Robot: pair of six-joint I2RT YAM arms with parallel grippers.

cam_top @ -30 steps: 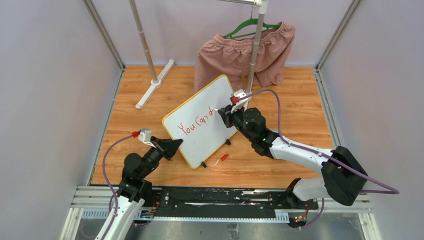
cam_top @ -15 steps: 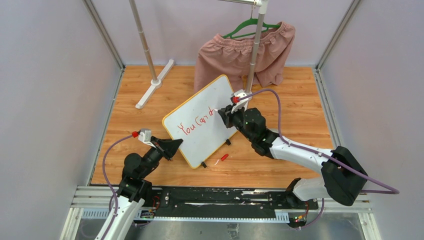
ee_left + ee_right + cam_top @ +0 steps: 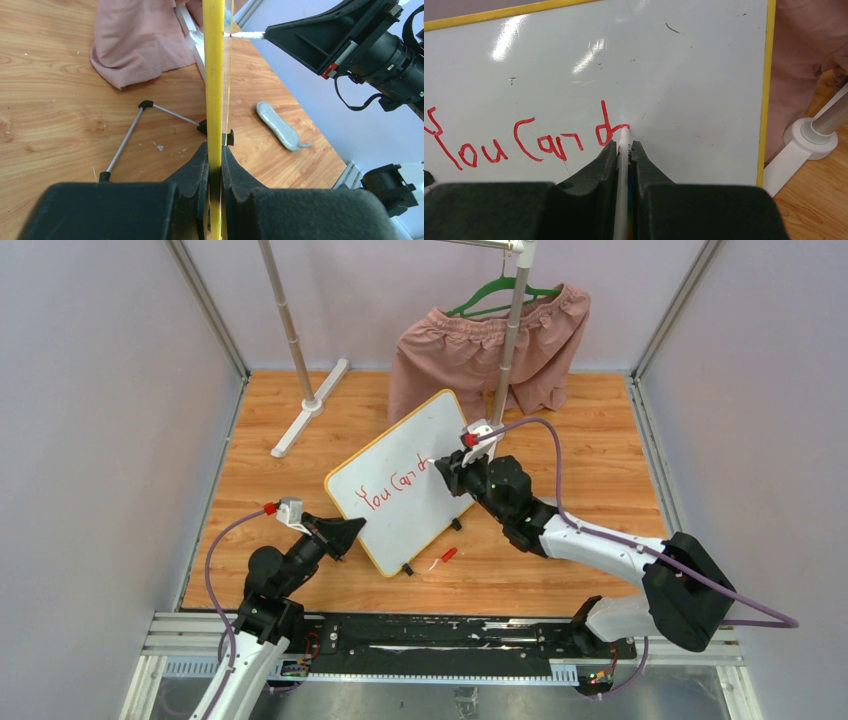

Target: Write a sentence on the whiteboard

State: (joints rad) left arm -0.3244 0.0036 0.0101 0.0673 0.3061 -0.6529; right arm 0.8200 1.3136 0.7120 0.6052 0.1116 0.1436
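Observation:
The whiteboard [image 3: 405, 525], white with a yellow frame, stands tilted on the wooden floor. My left gripper [image 3: 352, 530] is shut on its near left edge; in the left wrist view the yellow frame [image 3: 214, 75] runs up between the pads [image 3: 200, 165]. The sentence [image 3: 524, 145] reads "You Can d" in red. My right gripper [image 3: 624, 146] is shut on a white marker [image 3: 623, 160], and the marker's red tip touches the board [image 3: 684, 70] just right of the "d". From above, the right gripper [image 3: 447, 472] is at the board's right side beside the writing [image 3: 392, 490].
Pink shorts [image 3: 480, 350] hang on a green hanger from a clothes rack, whose base [image 3: 310, 408] stands at the back left. A red marker cap [image 3: 447, 556] lies in front of the board. Behind the board lies its wire stand [image 3: 125, 142], and a grey object [image 3: 280, 127] lies to the board's right.

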